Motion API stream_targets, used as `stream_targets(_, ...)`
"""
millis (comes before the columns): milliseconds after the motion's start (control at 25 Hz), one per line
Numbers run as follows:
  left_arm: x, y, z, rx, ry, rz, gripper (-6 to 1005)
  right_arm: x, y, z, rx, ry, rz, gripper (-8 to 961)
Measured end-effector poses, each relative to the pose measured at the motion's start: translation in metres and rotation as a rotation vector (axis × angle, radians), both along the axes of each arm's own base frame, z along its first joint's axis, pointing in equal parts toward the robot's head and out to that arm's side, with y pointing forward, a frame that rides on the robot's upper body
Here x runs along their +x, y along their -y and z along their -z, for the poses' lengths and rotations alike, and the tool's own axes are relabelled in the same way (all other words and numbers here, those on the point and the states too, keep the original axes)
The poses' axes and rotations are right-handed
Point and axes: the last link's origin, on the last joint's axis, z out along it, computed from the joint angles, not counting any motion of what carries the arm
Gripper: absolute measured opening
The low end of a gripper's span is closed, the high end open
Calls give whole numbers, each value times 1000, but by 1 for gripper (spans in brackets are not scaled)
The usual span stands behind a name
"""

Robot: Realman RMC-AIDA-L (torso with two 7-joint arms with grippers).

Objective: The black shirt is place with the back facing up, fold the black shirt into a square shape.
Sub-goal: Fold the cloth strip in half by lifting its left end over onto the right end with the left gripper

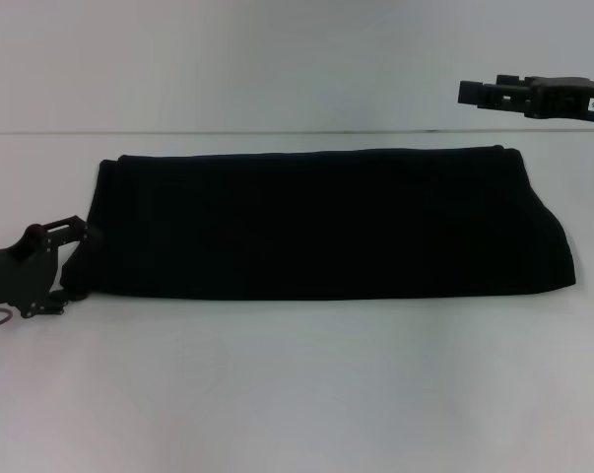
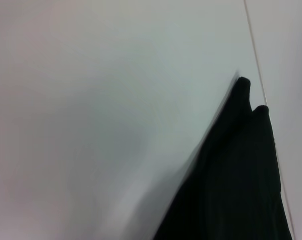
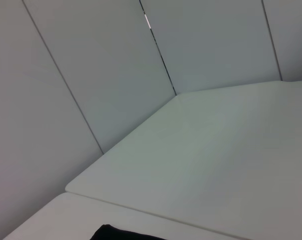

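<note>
I have the white table [image 1: 297, 394] filling most of the head view, and on it the black shirt [image 1: 326, 222] lies flat as a long band, already folded lengthwise, stretching from my left side across to the right. I judge the next step is the crosswise fold, carrying one short end over the other to make the square.

My left gripper [image 1: 68, 258] sits low at the shirt's left end, touching or nearly touching the cloth; its fingers are spread, not pinching the edge. My right gripper [image 1: 489, 92] hangs high, well clear of the shirt, and I cannot tell its fingers' state.

Only the left wrist view shows the shirt's corner with two stacked layer tips; the right wrist view catches only a sliver of black.
</note>
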Motion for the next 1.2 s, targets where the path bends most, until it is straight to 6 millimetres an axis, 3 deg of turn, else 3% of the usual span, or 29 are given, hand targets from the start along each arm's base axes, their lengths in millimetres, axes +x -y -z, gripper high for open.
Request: stream_targets(1200,7,-8,0,-25,-116,138,815,-2,0,0,-5,-6,-6,874)
